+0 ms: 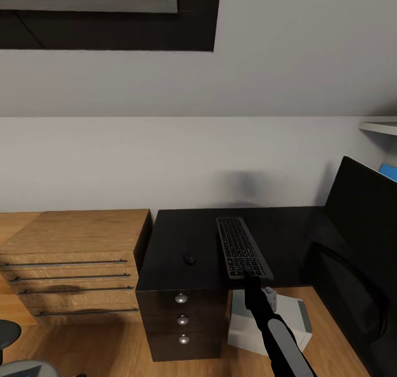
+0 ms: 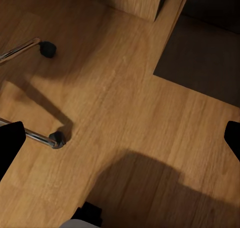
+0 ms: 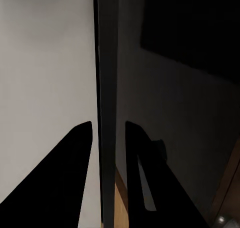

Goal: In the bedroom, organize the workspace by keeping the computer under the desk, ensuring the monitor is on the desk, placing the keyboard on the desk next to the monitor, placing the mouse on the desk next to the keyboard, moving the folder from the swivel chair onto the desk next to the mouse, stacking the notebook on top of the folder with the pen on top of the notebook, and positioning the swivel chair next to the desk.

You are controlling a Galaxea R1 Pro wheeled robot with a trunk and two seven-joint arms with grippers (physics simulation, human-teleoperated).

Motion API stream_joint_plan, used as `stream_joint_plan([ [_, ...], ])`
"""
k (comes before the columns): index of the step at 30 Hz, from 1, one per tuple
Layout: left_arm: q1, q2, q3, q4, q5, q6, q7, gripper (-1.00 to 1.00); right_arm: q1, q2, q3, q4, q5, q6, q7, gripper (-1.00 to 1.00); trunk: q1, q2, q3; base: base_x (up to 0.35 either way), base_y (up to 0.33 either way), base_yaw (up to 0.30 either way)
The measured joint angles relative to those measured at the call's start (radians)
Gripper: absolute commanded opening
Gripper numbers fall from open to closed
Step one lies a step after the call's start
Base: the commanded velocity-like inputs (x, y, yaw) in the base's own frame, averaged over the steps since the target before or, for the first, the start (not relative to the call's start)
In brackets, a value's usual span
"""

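Edgewise, the keyboard [image 3: 106, 113] sits between right gripper [image 3: 108, 133] jaws.

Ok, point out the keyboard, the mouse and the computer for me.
keyboard [image 1: 240, 246], head view, middle of the key field.
mouse [image 1: 189, 259], head view, its rounded top.
computer [image 1: 292, 317], head view, light grey top panel under the desk edge.

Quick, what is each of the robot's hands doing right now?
Left gripper: open, holding nothing, above the wooden floor.
Right gripper: shut on the keyboard at its near end.
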Motion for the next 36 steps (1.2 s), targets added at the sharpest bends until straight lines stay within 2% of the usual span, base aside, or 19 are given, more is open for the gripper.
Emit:
stream_joint_plan([
  [36,0.000,0.000,0.000,0.000,0.000,-0.001,0.000,1.00,0.000,0.000,0.001,-0.002,0.002,-0.001,0.004,-1.00,0.000,0.000,0.000,0.000,0.000,0.000],
])
